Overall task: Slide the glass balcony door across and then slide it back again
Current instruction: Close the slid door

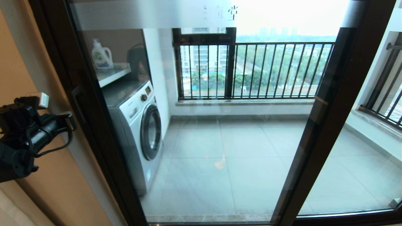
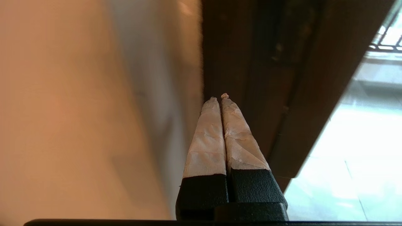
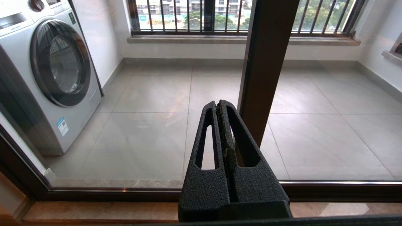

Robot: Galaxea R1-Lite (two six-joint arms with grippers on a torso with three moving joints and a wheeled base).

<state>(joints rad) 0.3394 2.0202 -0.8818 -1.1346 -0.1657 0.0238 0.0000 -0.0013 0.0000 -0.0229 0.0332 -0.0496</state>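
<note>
Plainly the chief risk is a slip: the left hand [image 2: 219, 97] has its two taped fingers pressed together with nothing between them, their tips just beside the dark brown stile of the glass balcony door [image 1: 220, 141] near the tan wall [image 1: 47, 175], and whether they touch the frame I cannot tell. If it pushes with that narrow tip on smooth metal, it could skid off toward the wall or the glass, or wedge in the gap between frame and jamb. The bar handle [image 1: 78, 103] sits on the same stile, close above the hand in the head view, and missing it would leave little purchase. The door stands upright before the robot, its long axis vertical from floor track to frosted top strip, its face toward the robot and its travel sideways along the track. The right hand [image 3: 221, 105] is likewise closed and empty, held low before the glass, near the middle post.
</note>
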